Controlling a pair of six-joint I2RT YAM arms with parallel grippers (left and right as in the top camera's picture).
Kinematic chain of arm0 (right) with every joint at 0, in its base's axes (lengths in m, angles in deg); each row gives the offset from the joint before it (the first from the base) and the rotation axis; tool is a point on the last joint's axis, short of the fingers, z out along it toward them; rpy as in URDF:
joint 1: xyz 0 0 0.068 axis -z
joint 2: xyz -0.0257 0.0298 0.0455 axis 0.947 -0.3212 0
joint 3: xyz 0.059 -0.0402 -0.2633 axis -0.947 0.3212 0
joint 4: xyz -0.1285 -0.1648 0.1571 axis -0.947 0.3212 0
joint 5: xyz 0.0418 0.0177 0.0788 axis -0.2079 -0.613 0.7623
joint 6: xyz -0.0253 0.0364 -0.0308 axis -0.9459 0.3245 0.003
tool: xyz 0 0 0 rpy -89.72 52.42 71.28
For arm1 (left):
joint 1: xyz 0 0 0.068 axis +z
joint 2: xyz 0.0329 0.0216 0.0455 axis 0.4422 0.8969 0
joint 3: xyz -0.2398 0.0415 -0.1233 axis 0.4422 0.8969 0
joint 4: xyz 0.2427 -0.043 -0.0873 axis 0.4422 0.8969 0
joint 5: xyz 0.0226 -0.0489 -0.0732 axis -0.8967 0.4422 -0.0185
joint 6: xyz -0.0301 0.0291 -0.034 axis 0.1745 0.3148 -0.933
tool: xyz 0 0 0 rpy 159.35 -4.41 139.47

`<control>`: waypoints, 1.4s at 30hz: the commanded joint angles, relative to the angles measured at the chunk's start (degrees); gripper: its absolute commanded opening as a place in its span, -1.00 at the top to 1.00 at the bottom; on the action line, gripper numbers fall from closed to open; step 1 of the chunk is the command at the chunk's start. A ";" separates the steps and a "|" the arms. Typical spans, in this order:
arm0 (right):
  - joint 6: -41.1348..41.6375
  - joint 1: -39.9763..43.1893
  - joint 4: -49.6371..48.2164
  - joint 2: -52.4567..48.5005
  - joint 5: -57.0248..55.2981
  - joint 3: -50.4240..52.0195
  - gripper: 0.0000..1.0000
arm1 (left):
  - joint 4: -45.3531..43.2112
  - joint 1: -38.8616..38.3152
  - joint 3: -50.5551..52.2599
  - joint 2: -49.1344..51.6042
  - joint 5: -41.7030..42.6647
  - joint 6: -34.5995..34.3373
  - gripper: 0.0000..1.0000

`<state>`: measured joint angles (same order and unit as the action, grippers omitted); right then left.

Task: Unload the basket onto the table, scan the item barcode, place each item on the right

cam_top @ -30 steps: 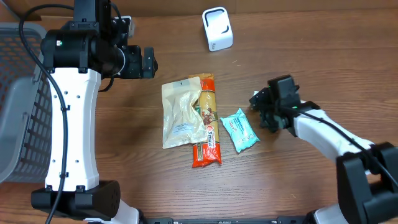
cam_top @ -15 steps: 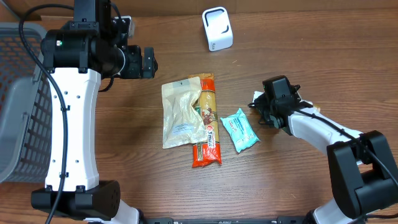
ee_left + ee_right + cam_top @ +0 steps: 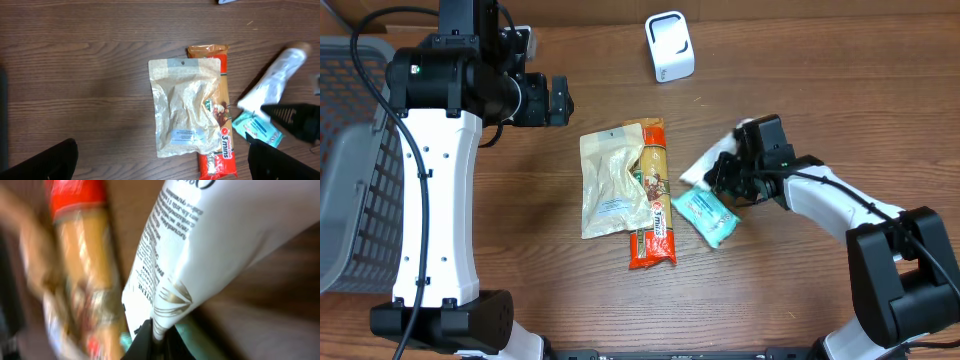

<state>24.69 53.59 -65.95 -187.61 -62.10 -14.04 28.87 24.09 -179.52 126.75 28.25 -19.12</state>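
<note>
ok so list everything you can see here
scanner: 1, white, top centre
pouch: 1, beige, table centre, overlapping the orange pack
orange pack: 1, orange-red, partly under the pouch
teal pack: 1, teal, right of the orange pack
tube: 1, white, held above the teal pack
basket: 1, grey, far left
table: 1, brown wood
left hand: 1, black, open, upper left
right hand: 1, black, shut on the tube

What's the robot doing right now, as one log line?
right gripper: shut on white tube | left gripper: open, empty | scanner: tube not at it yet
</note>
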 commanded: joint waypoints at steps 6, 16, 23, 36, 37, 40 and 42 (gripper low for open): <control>-20.26 1.95 10.91 0.00 11.87 -2.69 0.48 | -0.04 -0.11 -0.17 0.17 -0.15 1.29 -0.99; -19.85 12.98 11.74 0.00 14.25 -2.69 -0.37 | -0.04 -0.11 -0.15 0.17 -0.17 1.29 -0.99; -1.55 9.05 2.32 -0.02 4.90 -2.67 -0.40 | -0.04 -0.11 -0.17 0.17 -0.15 1.29 -0.99; 13.03 -3.76 -6.82 -2.58 -19.74 -2.67 -0.83 | -0.04 -0.11 -0.17 0.17 -0.15 1.29 -0.99; 13.00 -3.93 -7.26 -3.13 -19.39 -2.67 -0.83 | -0.04 -0.11 -0.17 0.17 -0.15 1.29 -0.99; 11.10 -4.13 -8.85 -5.33 -16.17 -2.67 -0.70 | -0.04 -0.11 -0.15 0.17 -0.15 1.29 -0.99; 10.47 -4.13 -10.25 -7.43 -13.77 -2.69 -0.59 | -0.04 -0.11 -0.17 0.17 -0.15 1.29 -0.99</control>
<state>36.12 49.79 -75.28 -191.68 -77.84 -15.66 28.87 24.09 -179.52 126.75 28.25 -19.12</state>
